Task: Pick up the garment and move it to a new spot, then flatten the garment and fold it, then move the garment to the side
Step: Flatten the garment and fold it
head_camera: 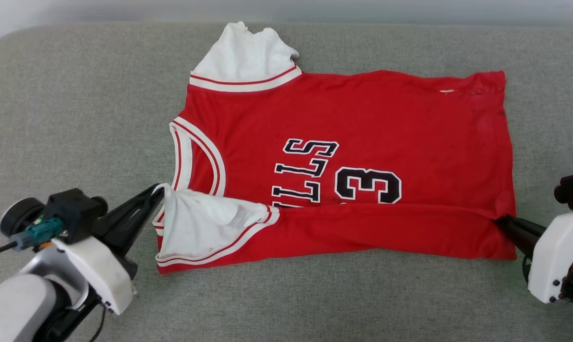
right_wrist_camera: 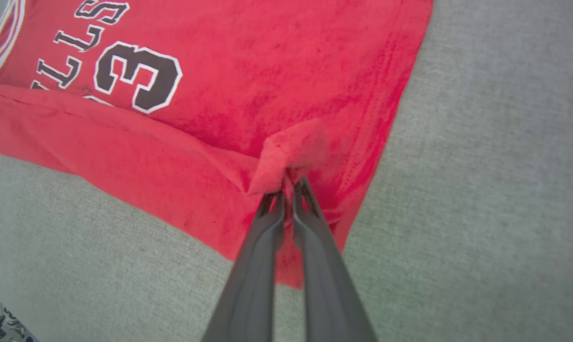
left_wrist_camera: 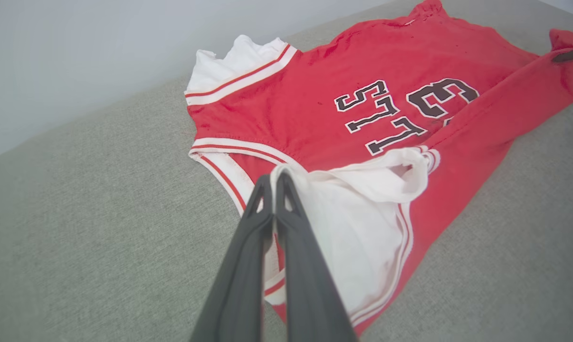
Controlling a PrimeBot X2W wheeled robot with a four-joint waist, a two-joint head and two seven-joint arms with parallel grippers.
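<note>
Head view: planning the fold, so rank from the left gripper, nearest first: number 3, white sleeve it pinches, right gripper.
1. White sleeve, in the left gripper.
2. Number 3, mid-chest.
3. Right gripper, at the hem corner.

So the garment (head_camera: 362, 118) lies sideways across the middle of the padded surface (head_camera: 77, 118), neck toward frame left, hem toward frame right. The top sleeve (head_camera: 243, 52) pokes out at upper centre. The lower sleeve (head_camera: 201, 223) sits at lower left, flipped onto the body along with the near long edge. The left gripper (head_camera: 157, 190) pinches that sleeve's corner, and the right gripper (head_camera: 501, 221) pinches the hem corner at far right.
</note>
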